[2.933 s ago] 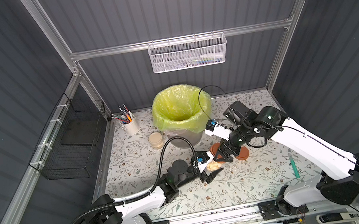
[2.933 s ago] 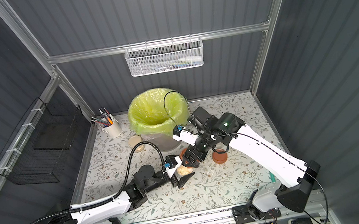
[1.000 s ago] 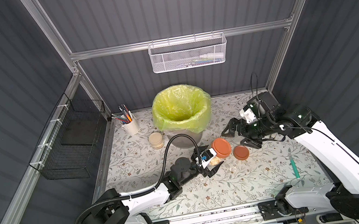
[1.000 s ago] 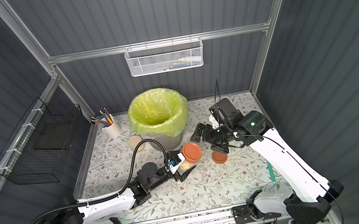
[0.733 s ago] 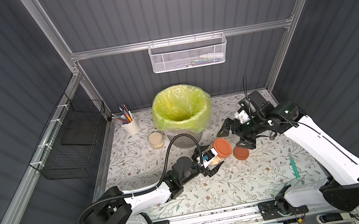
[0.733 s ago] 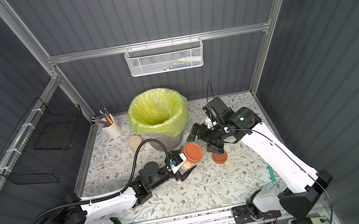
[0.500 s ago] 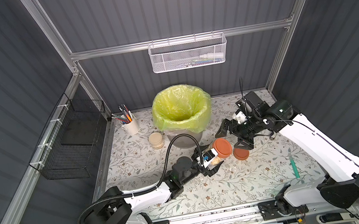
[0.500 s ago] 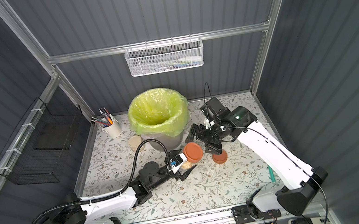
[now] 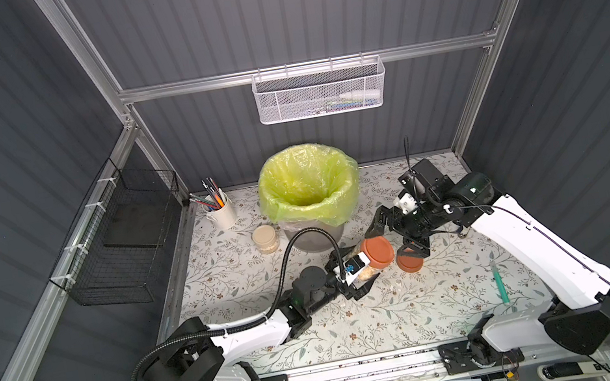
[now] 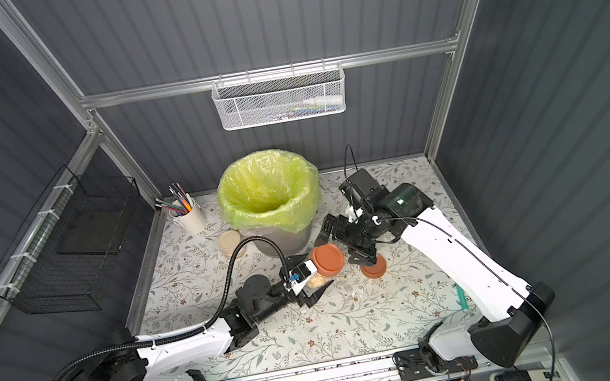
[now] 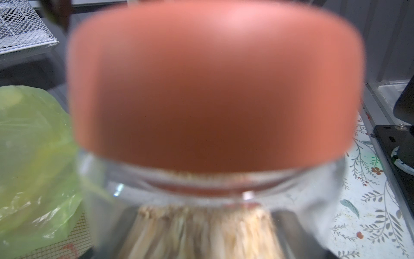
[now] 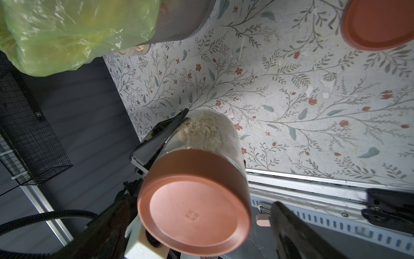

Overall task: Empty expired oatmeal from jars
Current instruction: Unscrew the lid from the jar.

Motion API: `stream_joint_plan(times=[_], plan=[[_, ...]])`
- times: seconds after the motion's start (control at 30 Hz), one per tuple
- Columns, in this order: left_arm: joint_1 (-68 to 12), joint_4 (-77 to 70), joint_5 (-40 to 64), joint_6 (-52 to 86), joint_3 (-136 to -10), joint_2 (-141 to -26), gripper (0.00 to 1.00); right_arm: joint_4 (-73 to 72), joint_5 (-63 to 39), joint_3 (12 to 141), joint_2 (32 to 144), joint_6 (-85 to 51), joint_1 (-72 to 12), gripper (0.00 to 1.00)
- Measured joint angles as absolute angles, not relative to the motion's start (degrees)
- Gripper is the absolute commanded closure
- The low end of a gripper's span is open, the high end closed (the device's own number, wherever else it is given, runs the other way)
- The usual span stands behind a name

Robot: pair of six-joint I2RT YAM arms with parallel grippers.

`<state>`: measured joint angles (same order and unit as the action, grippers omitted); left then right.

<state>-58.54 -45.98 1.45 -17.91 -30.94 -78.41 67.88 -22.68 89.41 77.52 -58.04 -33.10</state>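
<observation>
A clear glass jar (image 9: 365, 269) with a terracotta lid (image 9: 377, 252) is held tilted above the table, its lid pointing at my right gripper. My left gripper (image 9: 357, 272) is shut on the glass body (image 12: 226, 130). Oatmeal (image 12: 201, 127) fills the lower part of the jar (image 11: 313, 190), and the lid (image 11: 212, 85) fills the left wrist view. My right gripper (image 9: 395, 237) is open, with one finger on each side of the lid (image 12: 192, 213) and not touching it. Another jar (image 9: 264, 238), with a cream lid, stands left of the bin.
A grey bin with a yellow-green bag (image 9: 310, 195) stands at the back centre. A second terracotta lid (image 9: 410, 262) sits on the table under my right gripper. A white pen cup (image 9: 220, 213) stands back left. A green pen (image 9: 500, 287) lies right. Flakes (image 9: 395, 287) dot the table.
My right gripper, still open, has turned toward the held jar's lid. The left gripper has held the tilted jar in place.
</observation>
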Motion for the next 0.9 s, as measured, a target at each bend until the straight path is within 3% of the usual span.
stream_joint_plan(times=[0.57, 0.9], plan=[[-58.54, -45.98, 1.45, -17.89, -30.94, -78.41, 0.87, 67.79, -22.96, 90.8, 81.12, -56.66, -34.89, 0.04], [-58.5, -46.06, 1.43, -17.89, -30.94, -78.41, 0.87, 68.51, -22.9, 90.8, 81.23, -55.16, -35.53, 0.14]])
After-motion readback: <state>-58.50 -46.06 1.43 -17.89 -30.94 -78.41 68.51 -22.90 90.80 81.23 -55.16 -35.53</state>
